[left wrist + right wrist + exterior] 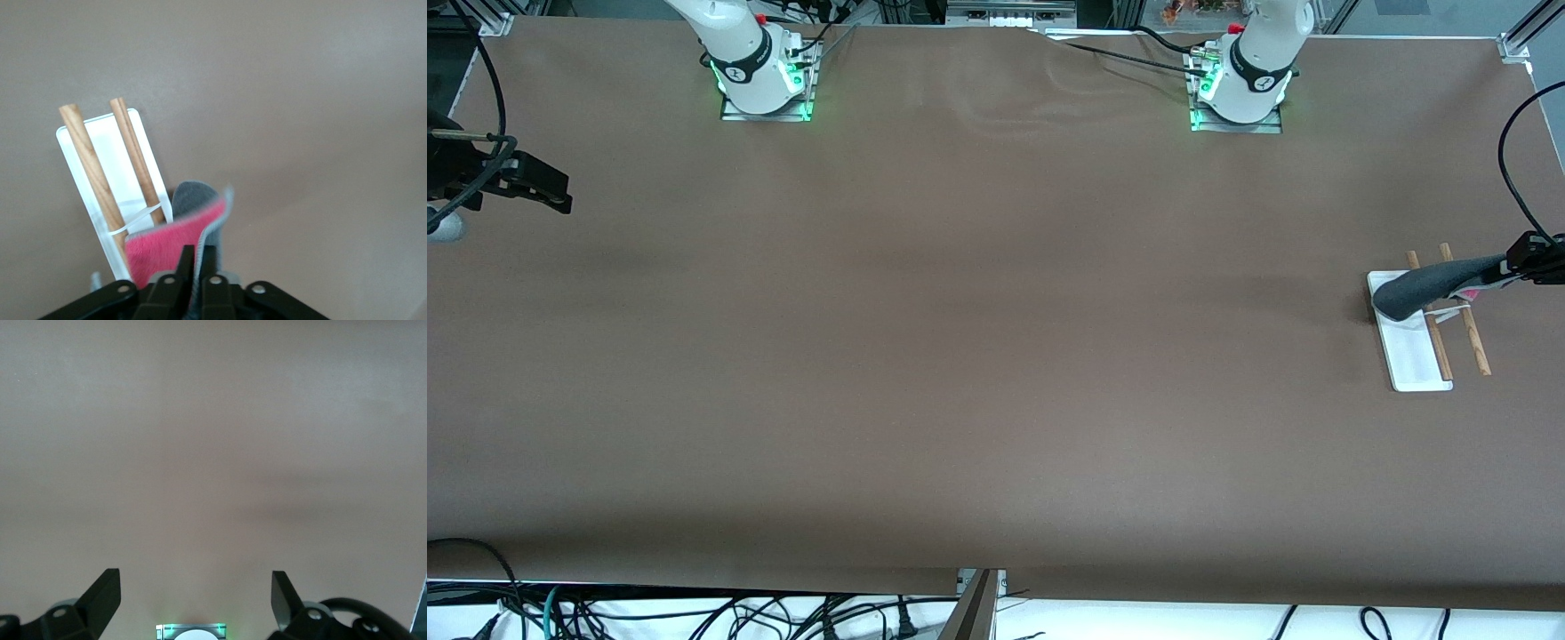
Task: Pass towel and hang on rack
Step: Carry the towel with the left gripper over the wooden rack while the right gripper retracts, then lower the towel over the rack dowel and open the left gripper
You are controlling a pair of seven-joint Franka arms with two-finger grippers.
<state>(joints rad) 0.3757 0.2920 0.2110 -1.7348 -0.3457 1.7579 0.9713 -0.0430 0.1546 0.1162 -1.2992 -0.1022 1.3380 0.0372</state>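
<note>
The towel (1432, 286) is held in the air by my left gripper (1507, 267), dark grey side showing. It hangs over the rack (1409, 356) at the left arm's end of the table. In the left wrist view my left gripper (198, 257) is shut on the towel's pale edge; the towel (167, 243) shows its pink side beside the two brown rods (137, 157) and the white base (120, 150). I cannot tell whether the towel touches the rods. My right gripper (560, 191) waits open and empty over the right arm's end of the table; it also shows in the right wrist view (195, 587).
The table (996, 356) is covered in plain brown cloth. The two arm bases (765, 80) stand along its edge farthest from the front camera. Cables (1516, 169) hang by the left gripper and lie past the table's near edge.
</note>
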